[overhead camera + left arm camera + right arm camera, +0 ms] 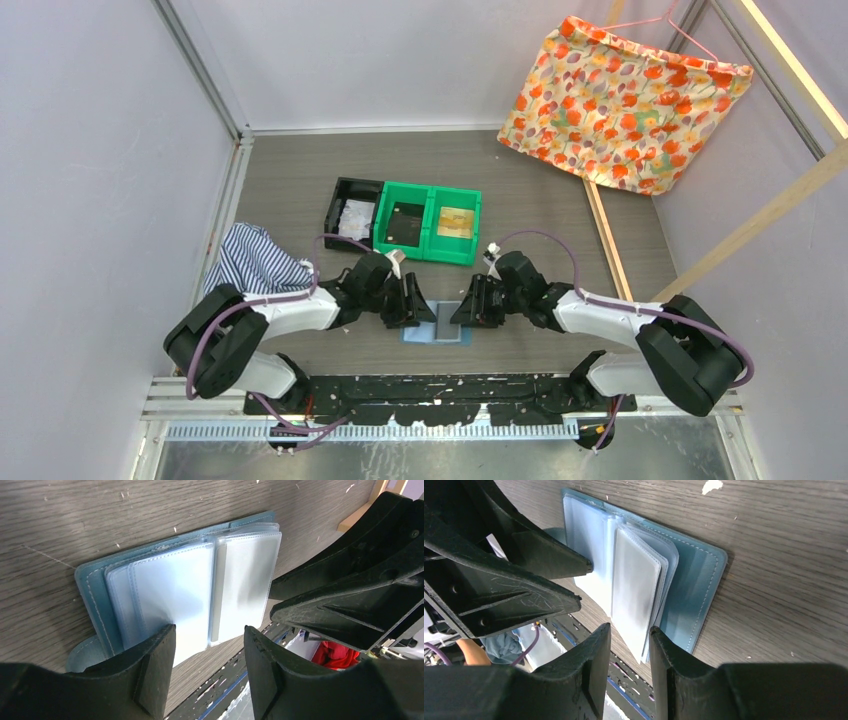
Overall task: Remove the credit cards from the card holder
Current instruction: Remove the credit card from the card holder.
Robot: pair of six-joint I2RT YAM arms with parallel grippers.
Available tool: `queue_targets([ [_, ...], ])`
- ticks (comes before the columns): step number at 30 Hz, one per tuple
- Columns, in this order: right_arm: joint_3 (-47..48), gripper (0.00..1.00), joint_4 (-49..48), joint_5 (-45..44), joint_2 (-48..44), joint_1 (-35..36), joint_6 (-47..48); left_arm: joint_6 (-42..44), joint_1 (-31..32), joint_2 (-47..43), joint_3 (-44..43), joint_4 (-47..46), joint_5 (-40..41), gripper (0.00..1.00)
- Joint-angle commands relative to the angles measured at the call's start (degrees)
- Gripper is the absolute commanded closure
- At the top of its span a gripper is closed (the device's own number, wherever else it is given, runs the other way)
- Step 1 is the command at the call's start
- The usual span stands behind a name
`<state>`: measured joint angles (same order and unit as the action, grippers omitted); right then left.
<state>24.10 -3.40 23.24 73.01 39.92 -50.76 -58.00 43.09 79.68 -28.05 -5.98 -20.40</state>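
Note:
The teal-blue card holder (437, 333) lies open and flat on the table near the front edge, between both grippers. Its clear sleeves (170, 580) look pale and empty; I see no card in them. My left gripper (210, 645) is open, with one finger over the near edge of the left sleeve. My right gripper (630, 640) is open with a narrower gap, and the corner of the loose sleeve leaves (639, 595) sits between its fingers. From above, the left gripper (420, 305) and the right gripper (462, 310) face each other over the holder.
A green two-compartment bin (428, 222) stands behind the holder. A tan flat rectangle (455, 222) lies in its right compartment and its left one looks dark. A black bin (352, 212) holds something whitish. A striped cloth (255, 262) lies left and a floral cloth (620, 100) hangs at the back right.

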Motion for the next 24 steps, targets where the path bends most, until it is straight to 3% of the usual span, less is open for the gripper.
queue_targets([
  [1, 2.35, 0.61, -2.22, 1.64, 0.13, 0.58, 1.02, 2.25, -0.2, 2.86, 0.13, 0.77, 1.54, 0.46],
  [9, 2.36, 0.61, -0.92, -0.08, -1.73, 0.86, 0.96, 1.62, -0.2, 3.14, 0.28, -0.88, 1.03, 0.46],
  [24, 2.3, 0.53, 0.31, -7.31, 1.1, 0.86, 0.3, 1.1, -0.21, 3.24, 0.86, -1.93, 0.66, 0.47],
])
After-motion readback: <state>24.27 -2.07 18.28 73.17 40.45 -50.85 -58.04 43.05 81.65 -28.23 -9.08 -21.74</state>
